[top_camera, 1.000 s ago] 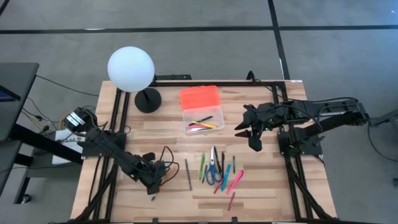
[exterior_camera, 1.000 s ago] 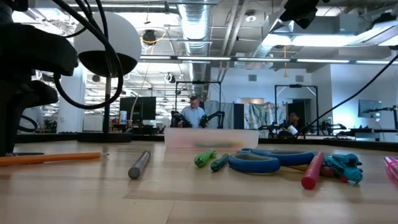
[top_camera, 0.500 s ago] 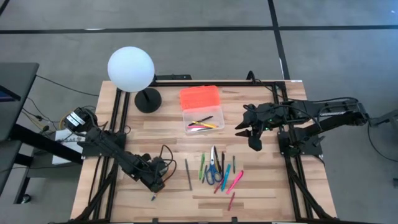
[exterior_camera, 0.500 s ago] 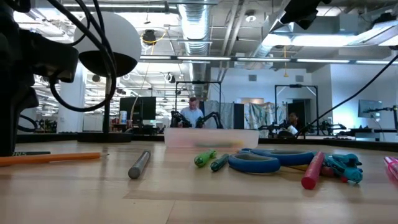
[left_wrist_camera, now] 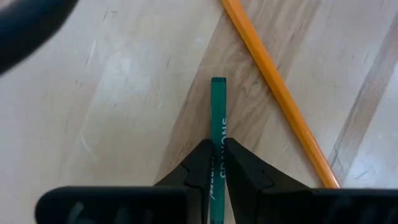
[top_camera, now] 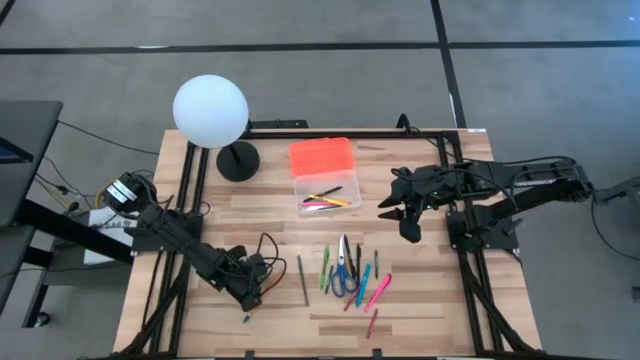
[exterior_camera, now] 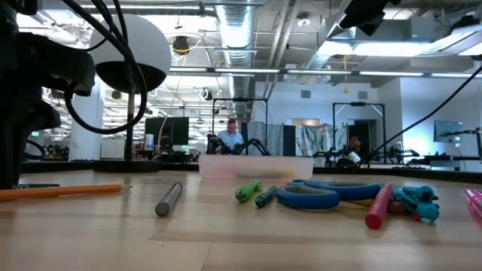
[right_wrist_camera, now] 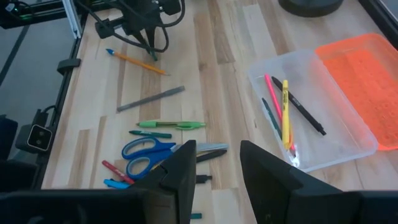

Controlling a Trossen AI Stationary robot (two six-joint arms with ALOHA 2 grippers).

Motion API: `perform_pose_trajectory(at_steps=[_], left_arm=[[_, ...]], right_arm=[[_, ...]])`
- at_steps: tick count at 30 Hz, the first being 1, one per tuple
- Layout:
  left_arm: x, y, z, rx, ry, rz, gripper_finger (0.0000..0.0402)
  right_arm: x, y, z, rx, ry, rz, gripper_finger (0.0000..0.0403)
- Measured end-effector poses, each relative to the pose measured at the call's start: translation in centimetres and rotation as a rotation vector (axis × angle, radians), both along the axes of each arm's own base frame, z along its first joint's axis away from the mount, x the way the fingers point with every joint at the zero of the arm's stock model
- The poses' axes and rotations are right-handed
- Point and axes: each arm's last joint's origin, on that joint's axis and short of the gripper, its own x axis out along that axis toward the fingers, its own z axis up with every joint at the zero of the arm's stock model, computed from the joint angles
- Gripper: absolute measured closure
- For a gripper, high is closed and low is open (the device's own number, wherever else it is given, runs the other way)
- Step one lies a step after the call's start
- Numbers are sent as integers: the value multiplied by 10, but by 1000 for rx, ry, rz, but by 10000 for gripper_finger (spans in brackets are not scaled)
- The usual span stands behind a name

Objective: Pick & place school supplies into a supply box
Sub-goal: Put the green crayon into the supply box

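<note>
Left arm reaches in low from the table's left edge, folded at the elbow, wrist pitched steeply down. Left gripper [left_wrist_camera: 216, 163] points at the tabletop, its two dark fingers [left_wrist_camera: 198, 167] drawn almost together, pinching a thin green crayon [left_wrist_camera: 217, 118] that runs between the jaws and sticks out past the tips. Right arm extends from the right side, forearm roughly level, held up off the table. Right gripper [right_wrist_camera: 214, 163] hangs in the air with a clear gap between the jaws; nothing sits between them.
</note>
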Motion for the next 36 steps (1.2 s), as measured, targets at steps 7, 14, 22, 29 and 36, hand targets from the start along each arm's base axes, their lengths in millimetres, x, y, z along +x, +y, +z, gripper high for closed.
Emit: perform_pose_trajectory(at_steps=[7,14,22,29,36], left_arm=[[-1,2,3,6,-19,4,392],[3,15,13,41,-66,31,397],[12,31,20,56,-112,79,399],[29,56,33,98,-228,102,399],[55,102,53,186,-424,162,399]], right_arm=[[0,-1,0,-14,-1,-17,285],[0,-1,0,-16,-4,-15,285],[0,-1,0,-20,-5,-12,285],[0,-1,0,-18,-5,-18,285],[1,-1,1,-22,-9,-25,285]])
